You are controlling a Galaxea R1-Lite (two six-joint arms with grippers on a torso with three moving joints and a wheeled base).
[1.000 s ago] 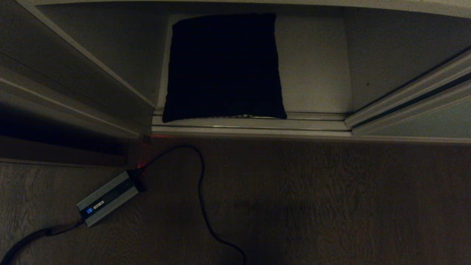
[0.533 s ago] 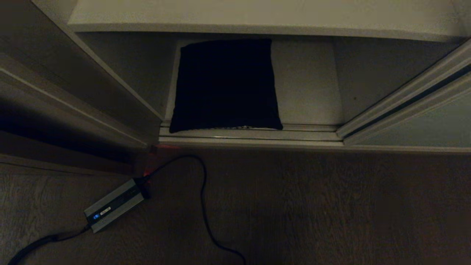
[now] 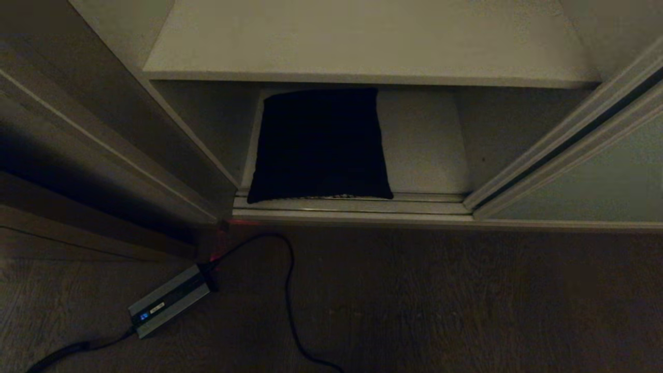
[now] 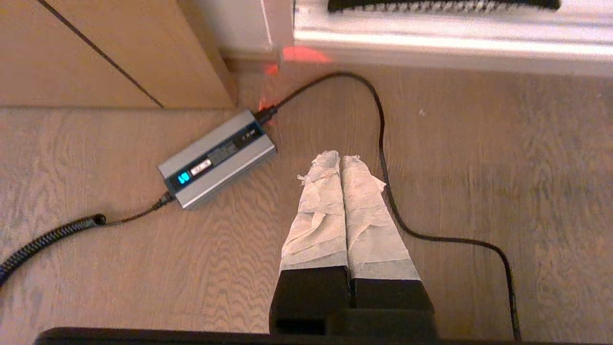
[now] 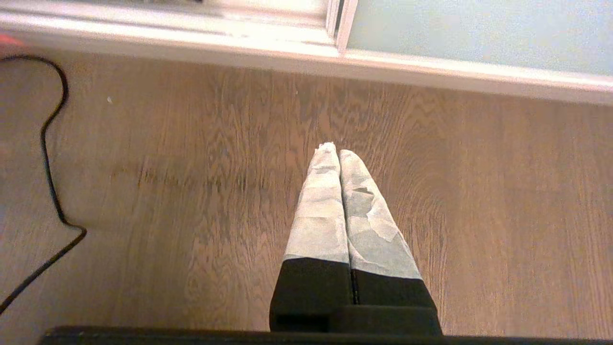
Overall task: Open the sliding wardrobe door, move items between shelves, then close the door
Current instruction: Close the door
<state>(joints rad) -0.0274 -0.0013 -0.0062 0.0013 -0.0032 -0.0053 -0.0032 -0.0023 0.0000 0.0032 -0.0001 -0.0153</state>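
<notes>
— Since a second ago our whole head view has slid down the frame: the camera tilted up, so more of the upper shelf shows at twelve o'clock. Nothing in the scene itself shifted, did it?

— No, we see each thing in its same place. The cushion lies black side up on the bottom shelf, toward its left side, with its front edge touching the floor track. A sliver of houndstooth peeks out under that edge.

— And the sliding wardrobe door?

— Open, pushed aside at three o'clock, so the bay with the cushion stands exposed.

— Our grippers?

— Neither shows in the head view. From the wrists, we see the left gripper with its taped fingers pressed together, holding nothing, above the wood floor. At ten o'clock from its tips lies the grey power brick; its black cable loops just beside the fingers at three o'clock.

— The right one?

— The right gripper is likewise pressed together and empty over bare floor, with the door's lower corner at one o'clock.
</notes>
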